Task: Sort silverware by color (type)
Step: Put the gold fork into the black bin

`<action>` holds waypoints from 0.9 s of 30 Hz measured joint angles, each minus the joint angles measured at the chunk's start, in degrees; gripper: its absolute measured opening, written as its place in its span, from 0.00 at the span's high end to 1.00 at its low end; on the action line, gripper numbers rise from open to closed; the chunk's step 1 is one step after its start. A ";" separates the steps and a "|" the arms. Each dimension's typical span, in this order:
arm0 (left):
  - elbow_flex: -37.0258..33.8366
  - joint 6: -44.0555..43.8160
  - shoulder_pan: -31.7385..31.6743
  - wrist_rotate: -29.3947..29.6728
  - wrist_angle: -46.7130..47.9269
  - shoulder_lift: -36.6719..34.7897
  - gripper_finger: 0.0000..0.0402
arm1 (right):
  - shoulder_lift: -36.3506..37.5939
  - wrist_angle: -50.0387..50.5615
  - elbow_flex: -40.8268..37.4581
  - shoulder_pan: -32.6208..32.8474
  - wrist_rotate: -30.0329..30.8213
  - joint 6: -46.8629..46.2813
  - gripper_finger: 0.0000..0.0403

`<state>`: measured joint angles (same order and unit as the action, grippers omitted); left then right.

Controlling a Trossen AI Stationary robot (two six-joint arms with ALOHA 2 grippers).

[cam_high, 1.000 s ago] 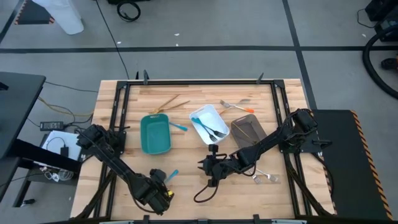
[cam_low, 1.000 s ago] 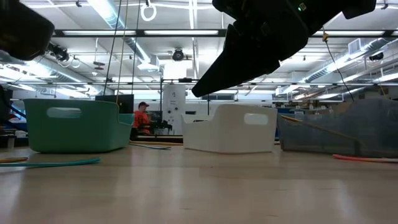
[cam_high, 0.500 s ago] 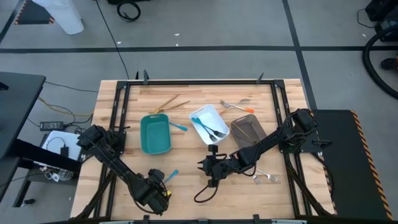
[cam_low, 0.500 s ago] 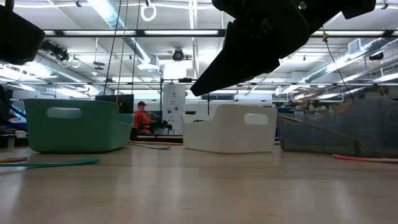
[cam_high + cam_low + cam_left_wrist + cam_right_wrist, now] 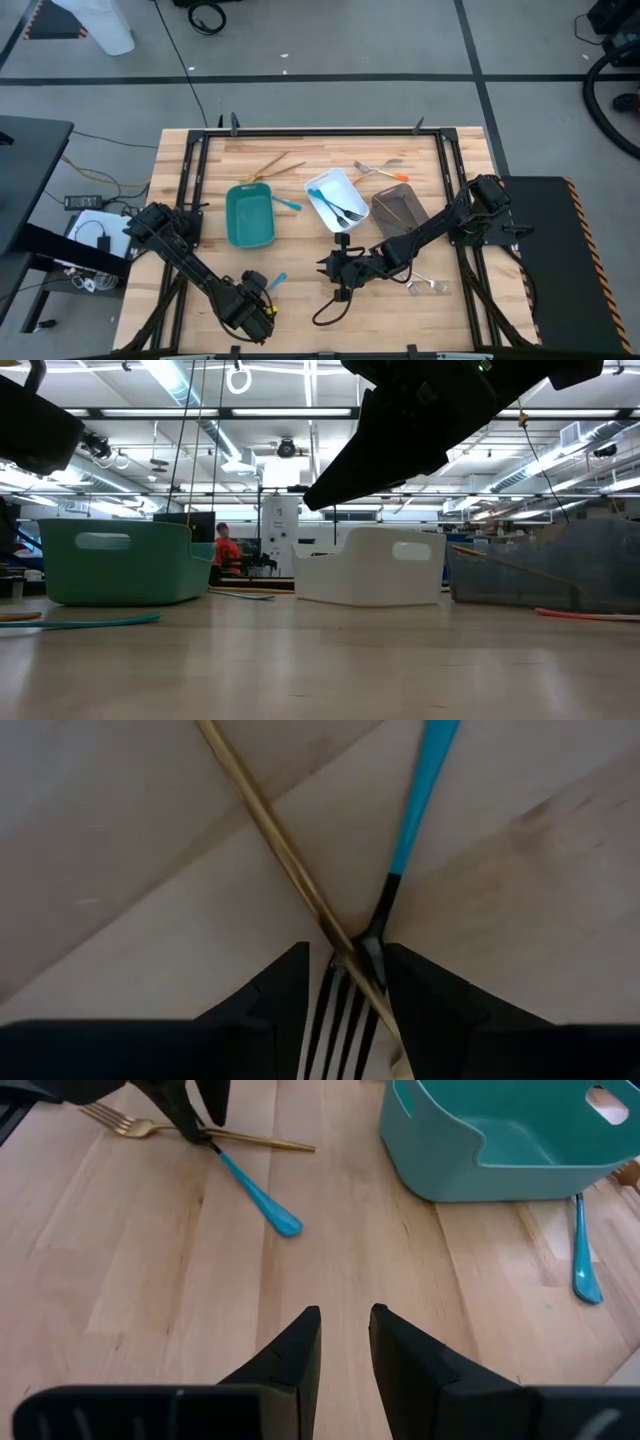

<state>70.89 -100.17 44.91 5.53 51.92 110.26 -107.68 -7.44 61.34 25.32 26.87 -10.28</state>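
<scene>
A blue-handled fork [image 5: 425, 790] with dark tines [image 5: 340, 1015] lies on the table near its front left [image 5: 277, 281]. A gold fork [image 5: 150, 1127] lies crossed over it, its handle [image 5: 270, 830] passing over the blue fork's neck. My left gripper [image 5: 347, 950] points down, open, with one finger on either side of the dark tines and the crossing; it also shows in the high view [image 5: 258, 300]. My right gripper [image 5: 345, 1315] hangs over bare wood at the table's middle [image 5: 328, 268], open by a narrow gap, with nothing between its fingers. My left gripper stands from above with its fingers [image 5: 285, 990] either side of the blue fork's neck and tines [image 5: 372, 945], where the gold handle crosses. I cannot tell whether the fingers touch either fork. Both forks lie flat on the table.
A teal tray [image 5: 250, 215], a white tray [image 5: 322, 186] holding blue-handled pieces and a grey-brown tray [image 5: 398, 210] stand mid-table. A blue-handled piece [image 5: 585, 1260] lies beside the teal tray. Gold pieces [image 5: 275, 165] and an orange-handled fork [image 5: 385, 172] lie farther back; another fork [image 5: 428, 284] lies right.
My left gripper has turned a little about its downward line while staying over the crossed forks. The forks have not moved.
</scene>
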 joint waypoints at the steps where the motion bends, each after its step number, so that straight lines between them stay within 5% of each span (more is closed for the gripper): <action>1: 0.00 0.08 0.00 -0.01 0.52 0.00 0.65 | 0.00 0.01 0.00 0.00 0.00 0.00 0.76; 17: -0.02 2.33 -0.05 0.22 3.15 0.05 0.92 | 0.00 0.02 0.00 0.02 -0.04 0.20 0.76; 27: -0.07 3.99 -0.55 3.07 8.24 0.09 0.96 | 0.00 -0.46 0.00 0.04 -1.07 0.17 0.76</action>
<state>70.83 -96.18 44.36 8.60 60.16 110.34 -107.68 -7.90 61.34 25.36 25.80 -10.11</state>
